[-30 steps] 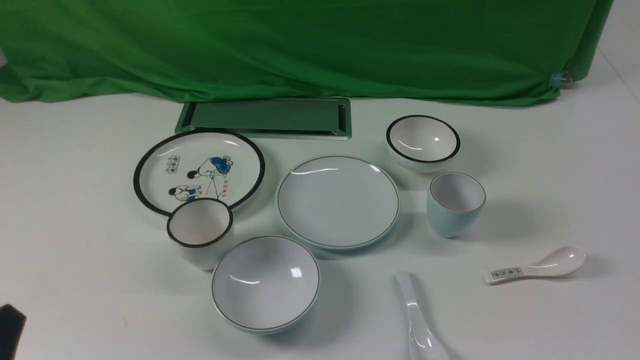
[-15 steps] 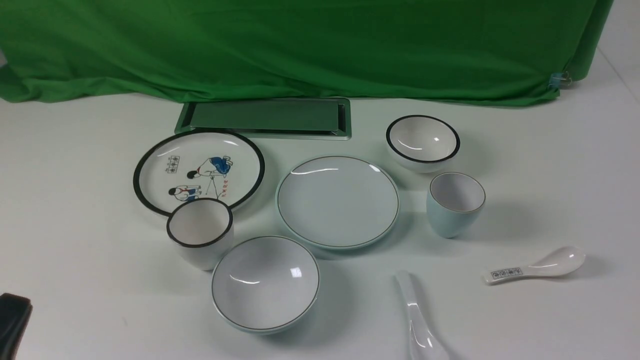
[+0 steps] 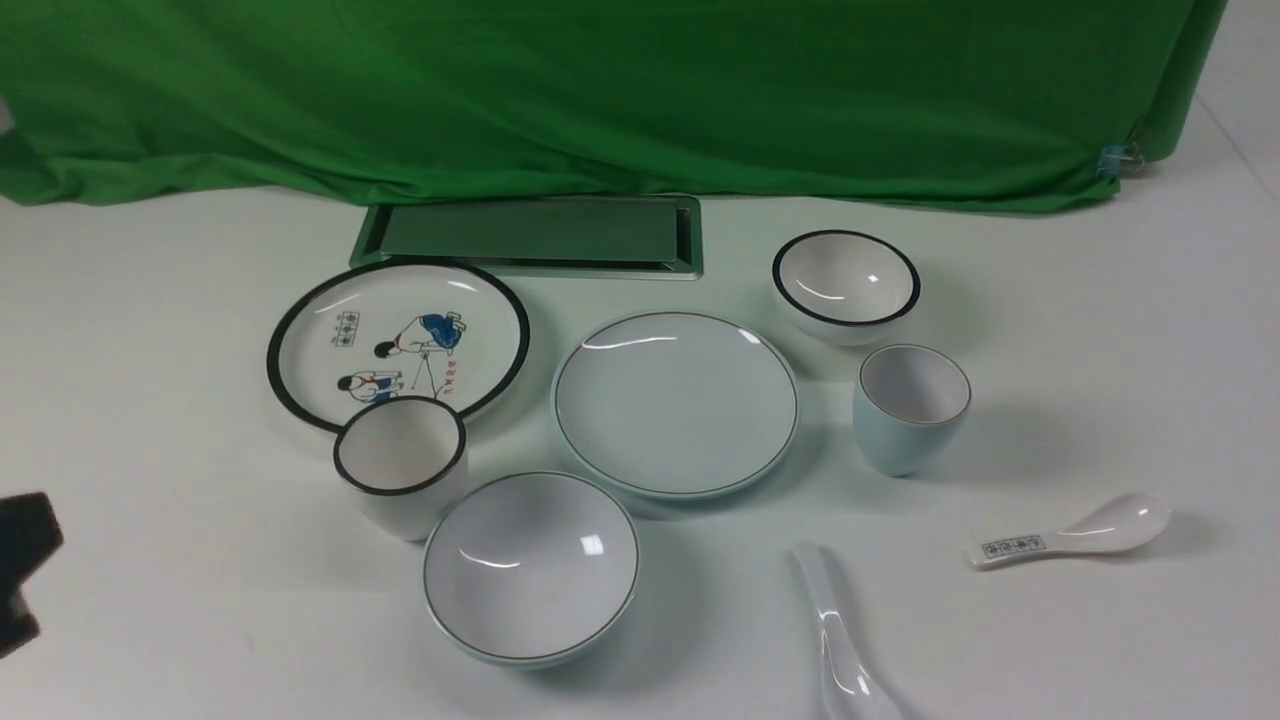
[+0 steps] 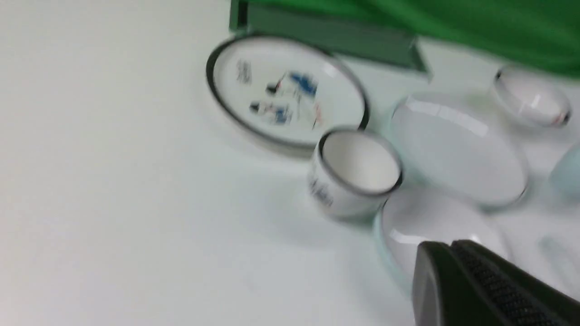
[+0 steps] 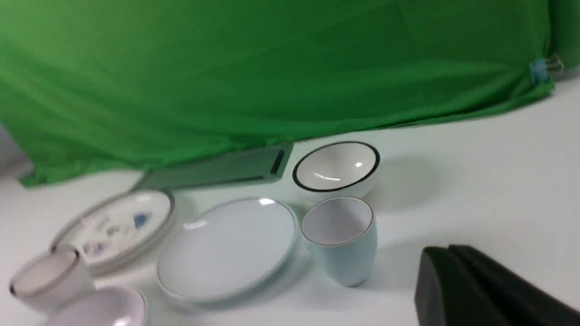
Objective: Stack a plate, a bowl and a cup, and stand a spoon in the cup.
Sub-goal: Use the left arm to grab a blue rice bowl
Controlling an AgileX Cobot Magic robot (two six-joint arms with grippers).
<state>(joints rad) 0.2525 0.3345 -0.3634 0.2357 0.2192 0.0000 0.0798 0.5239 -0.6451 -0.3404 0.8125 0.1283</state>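
My left pincer (image 4: 446,262) hangs at the left edge of the front view, tips pressed together on nothing, well apart from the bowl (image 3: 531,566) at the near middle of the worktop (image 3: 150,350). The plate (image 3: 676,402) lies just beyond the bowl, the cup (image 3: 912,408) stands to its right, and the spoon (image 3: 840,640) lies at the near edge. Only the right wrist view shows my right pincer (image 5: 446,267), likewise closed and empty, with the cup ahead of it and not touching; the left wrist view is blurred.
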